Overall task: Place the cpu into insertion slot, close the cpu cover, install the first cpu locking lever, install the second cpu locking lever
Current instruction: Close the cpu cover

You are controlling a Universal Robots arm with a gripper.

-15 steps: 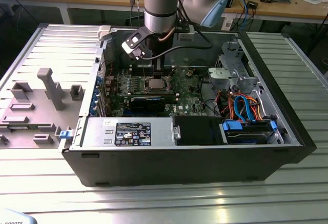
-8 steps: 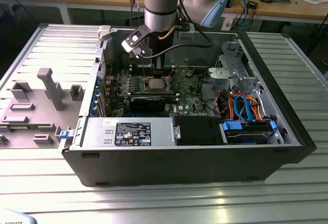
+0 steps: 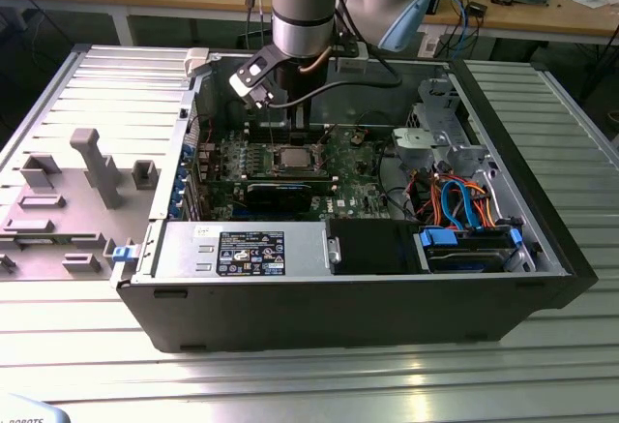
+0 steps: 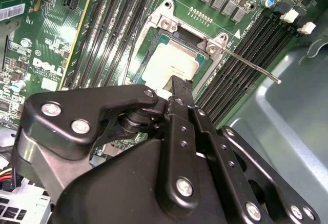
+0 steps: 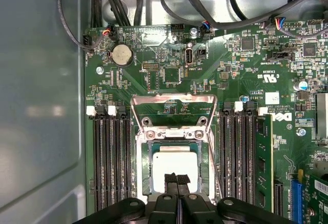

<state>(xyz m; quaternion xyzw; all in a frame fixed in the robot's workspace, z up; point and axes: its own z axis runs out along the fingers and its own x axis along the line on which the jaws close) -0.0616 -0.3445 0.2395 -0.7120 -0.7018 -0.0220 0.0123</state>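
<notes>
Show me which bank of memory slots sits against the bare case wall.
The bank nearer the coin battery: the case wall runs beside it. The other bank, across the insertion slot, lies toward the blue expansion slot.

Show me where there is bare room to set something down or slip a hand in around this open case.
Free: the ribbed table in front of the case, and the bare case panel beside the memory slots. Crowded: the insertion slot, flanked by memory slots, with the gripper over the cpu; cables by the drive cage.
</notes>
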